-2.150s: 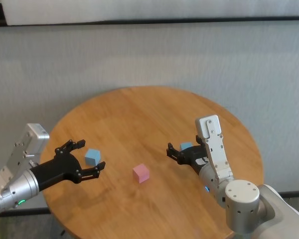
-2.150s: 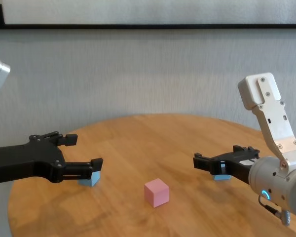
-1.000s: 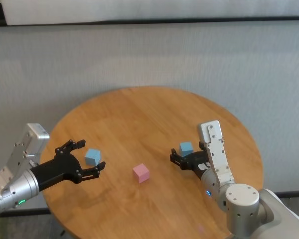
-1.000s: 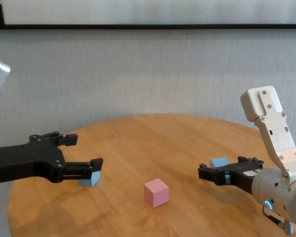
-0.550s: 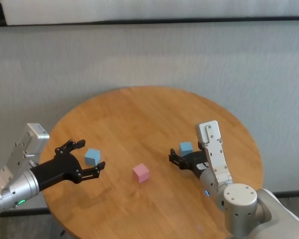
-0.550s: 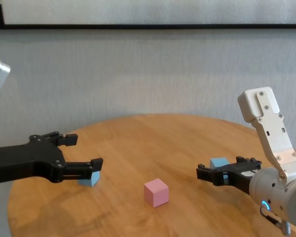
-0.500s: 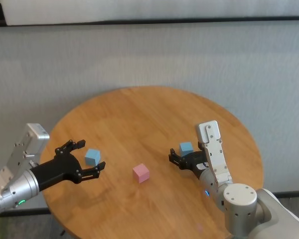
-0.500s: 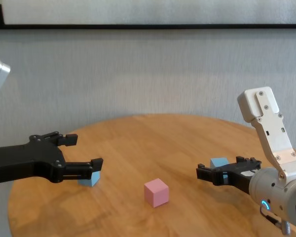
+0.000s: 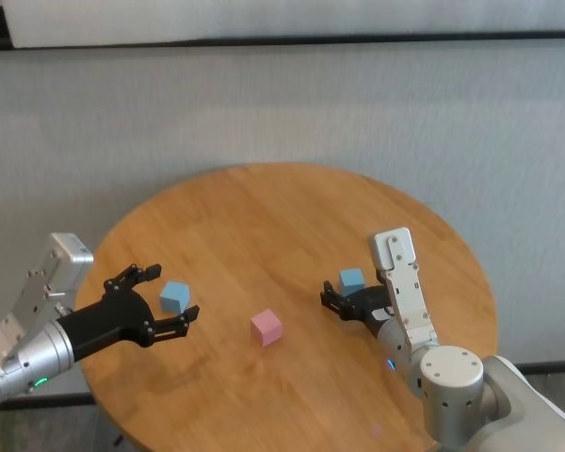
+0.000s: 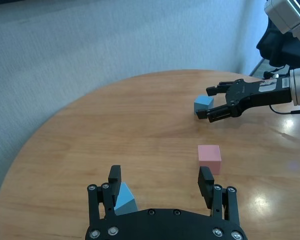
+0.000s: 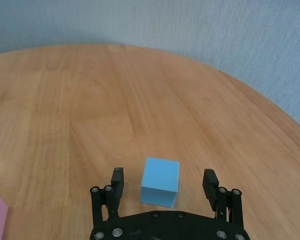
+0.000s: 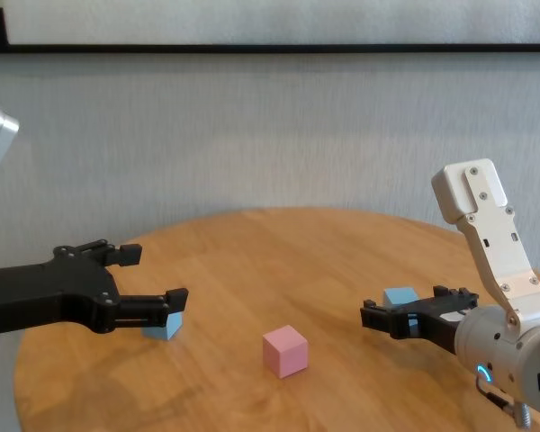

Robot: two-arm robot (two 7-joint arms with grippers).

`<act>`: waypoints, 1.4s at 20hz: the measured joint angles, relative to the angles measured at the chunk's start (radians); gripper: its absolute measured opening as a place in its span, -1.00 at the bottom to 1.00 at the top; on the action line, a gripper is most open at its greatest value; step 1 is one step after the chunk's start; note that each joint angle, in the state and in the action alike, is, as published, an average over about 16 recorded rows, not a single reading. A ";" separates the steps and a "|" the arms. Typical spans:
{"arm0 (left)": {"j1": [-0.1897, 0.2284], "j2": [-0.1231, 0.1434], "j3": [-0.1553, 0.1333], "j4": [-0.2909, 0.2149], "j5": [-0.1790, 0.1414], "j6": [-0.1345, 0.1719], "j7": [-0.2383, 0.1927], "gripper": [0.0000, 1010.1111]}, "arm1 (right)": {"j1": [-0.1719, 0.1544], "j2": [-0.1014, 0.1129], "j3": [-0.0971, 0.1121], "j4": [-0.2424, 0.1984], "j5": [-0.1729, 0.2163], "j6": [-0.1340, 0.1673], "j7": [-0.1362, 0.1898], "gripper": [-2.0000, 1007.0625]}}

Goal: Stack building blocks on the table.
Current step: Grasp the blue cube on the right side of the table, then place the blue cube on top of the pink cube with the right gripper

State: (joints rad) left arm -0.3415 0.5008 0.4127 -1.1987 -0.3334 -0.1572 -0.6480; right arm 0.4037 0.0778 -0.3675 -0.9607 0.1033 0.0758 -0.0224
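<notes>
Three blocks on the table (image 9: 292, 217), none stacked, none lifted. Leftmost, a blue block (image 9: 175, 296) on the table below the raised left tool (image 9: 165, 295), apparently untouched. In the middle, the pink block (image 9: 266, 327), alone and well apart from both tools. Rightmost, a second blue block (image 11: 161, 181) inside the gaping right tool (image 11: 164, 186), fingers either side but not yet clamped. Judged barely begun: grasping, lifting and both placements all left to do.
</notes>
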 joint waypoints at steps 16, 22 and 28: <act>0.000 0.000 0.000 0.000 0.000 0.000 0.000 0.98 | -0.004 -0.012 0.025 -0.003 -0.030 0.017 0.015 0.01; 0.000 0.000 0.000 0.000 0.000 0.000 0.000 0.98 | -0.018 0.000 0.026 -0.045 -0.046 0.010 0.050 -0.22; 0.000 0.000 0.000 0.000 0.000 0.000 0.000 0.98 | -0.052 0.044 0.020 -0.160 -0.056 0.005 0.132 -0.28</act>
State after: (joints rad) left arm -0.3415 0.5008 0.4127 -1.1987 -0.3334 -0.1572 -0.6480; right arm 0.3519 0.1216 -0.3479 -1.1203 0.0471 0.0811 0.1100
